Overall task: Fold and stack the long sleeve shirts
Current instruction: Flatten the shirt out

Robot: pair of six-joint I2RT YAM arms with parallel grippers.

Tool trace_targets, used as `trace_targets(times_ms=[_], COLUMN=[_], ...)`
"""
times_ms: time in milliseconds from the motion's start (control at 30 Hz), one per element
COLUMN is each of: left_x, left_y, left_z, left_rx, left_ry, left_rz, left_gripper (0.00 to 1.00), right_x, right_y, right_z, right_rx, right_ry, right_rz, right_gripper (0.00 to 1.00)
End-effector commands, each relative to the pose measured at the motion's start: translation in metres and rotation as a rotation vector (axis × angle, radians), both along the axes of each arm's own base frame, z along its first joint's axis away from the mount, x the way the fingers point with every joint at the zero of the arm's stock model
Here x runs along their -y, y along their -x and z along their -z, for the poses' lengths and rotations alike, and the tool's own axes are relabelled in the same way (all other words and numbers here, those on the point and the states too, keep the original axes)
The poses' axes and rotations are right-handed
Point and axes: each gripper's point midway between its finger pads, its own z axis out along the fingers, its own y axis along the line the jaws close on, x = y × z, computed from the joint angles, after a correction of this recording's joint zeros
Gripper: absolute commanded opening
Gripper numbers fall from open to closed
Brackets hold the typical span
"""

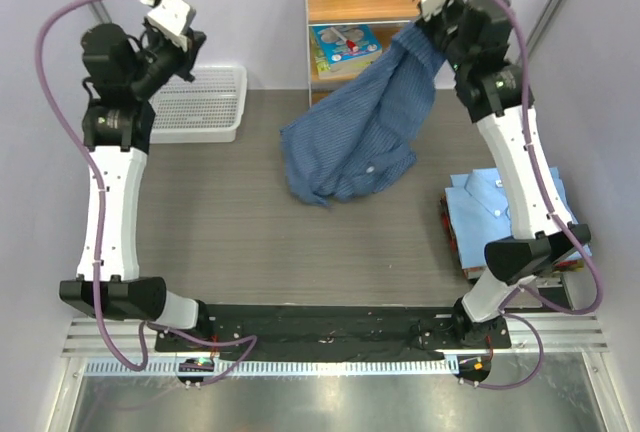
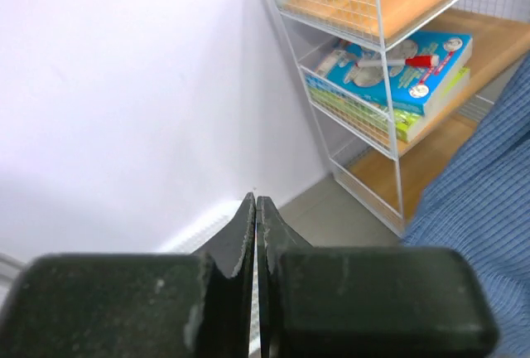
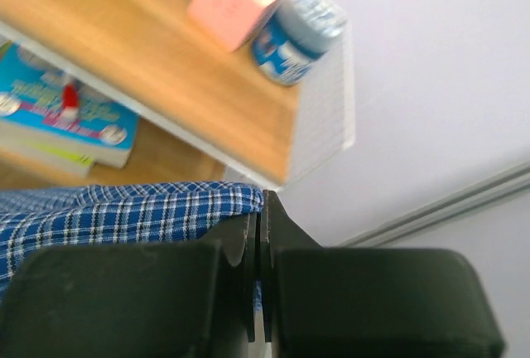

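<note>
right tool (image 3: pixel 260 202) grips the dark blue checked shirt (image 1: pixel 352 142), hanging crumpled; left tool (image 2: pixel 255 205) closed, empty.

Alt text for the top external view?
The right gripper, shut on the dark blue checked shirt, holds one end up by the shelf, the rest draped on the table. The left gripper, shut and empty, hangs near the basket; a folded light blue shirt lies right.

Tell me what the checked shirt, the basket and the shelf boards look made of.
The checked shirt: matte woven cloth; it drapes and creases. The basket: probably white plastic, with moulded mesh. The shelf boards: wood or wood-look laminate, smooth; grain shows.
</note>
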Motion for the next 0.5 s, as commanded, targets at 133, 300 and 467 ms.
trace_targets(times_ms=[133, 300, 467], left_x=[0.056, 0.099, 0.173], left_y=[0.067, 0.066, 0.101], left_z=[0.105, 0.192, 0.259], left_rx=[-0.273, -0.401, -0.548], left_ry=[-0.029, -0.016, 0.027], left_rz=[0.475, 0.501, 0.642], left_gripper=[0.86, 0.94, 0.74], right_x=[-0.008, -0.012, -0.003], right_y=[0.078, 0.095, 0.104], right_z=[-0.088, -0.011, 0.007], right_rx=[0.234, 0.069, 0.030], right_ry=[-0.049, -0.036, -0.048], right_rz=[-0.196, -0.240, -0.206], right_gripper=[0.01, 0.01, 0.01])
